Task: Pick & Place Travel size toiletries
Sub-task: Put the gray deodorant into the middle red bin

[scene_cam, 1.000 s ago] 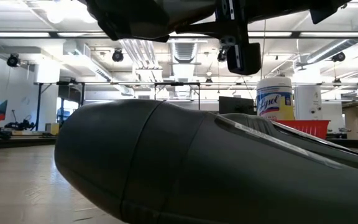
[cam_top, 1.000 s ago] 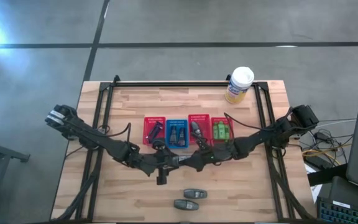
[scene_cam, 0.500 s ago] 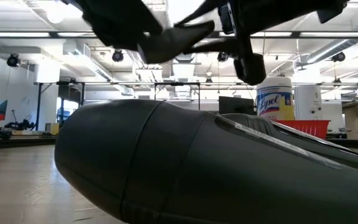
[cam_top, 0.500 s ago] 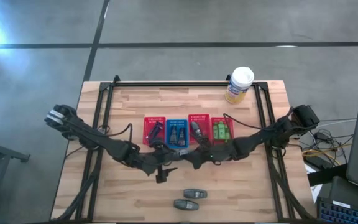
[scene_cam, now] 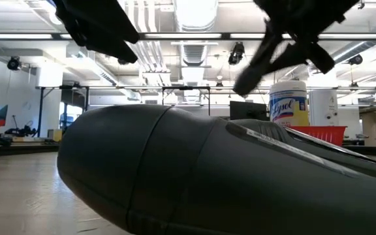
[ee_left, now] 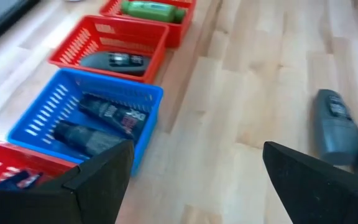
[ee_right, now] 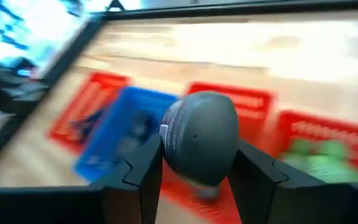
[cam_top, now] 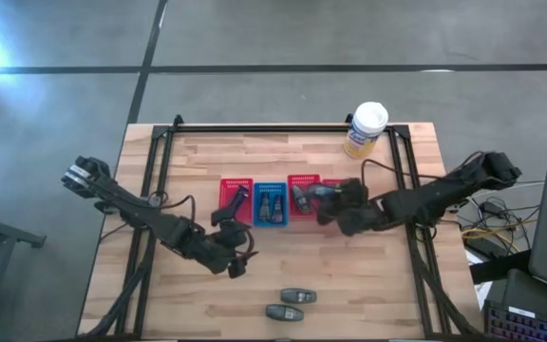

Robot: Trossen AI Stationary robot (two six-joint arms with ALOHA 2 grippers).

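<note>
Held item: a grey oval plastic bottle (ee_right: 199, 137) sits clamped between the fingers of the right gripper (ee_right: 194, 171), carried above the row of mesh baskets, over the second red mesh basket (cam_top: 304, 195).

Right arm: it reaches in from the table's right side; in the high view the right gripper hangs just beside the green-filled basket (cam_top: 338, 198), which its wrist partly hides.

Already sorted: one grey oval bottle (ee_left: 112, 60) lies in the second red basket; two small dark bottles (ee_left: 98, 121) lie in the blue mesh basket (ee_left: 53, 106); bright green small bottles (ee_left: 149, 9) fill the far red basket; thin dark items, likely razors (cam_top: 236, 199), rest in the first red basket (cam_top: 235, 197).

Left to do: two more grey oval bottles (cam_top: 291, 303) lie side by side on the bare wood near the table's front edge, well apart from the baskets. By my reading the task is well past halfway, with the carried bottle to set down and that pair to follow.

Left arm: the left gripper (cam_top: 236, 264) hovers with fingers spread and nothing between them, between the baskets and the loose pair.

Surroundings: a large white-and-yellow wipes canister (cam_top: 365, 129) stands at the back edge of the light wooden table (cam_top: 198, 313).

Obstructions: the two arms have drawn apart, with only the right one at the basket row, so a clash looks unlikely there.
</note>
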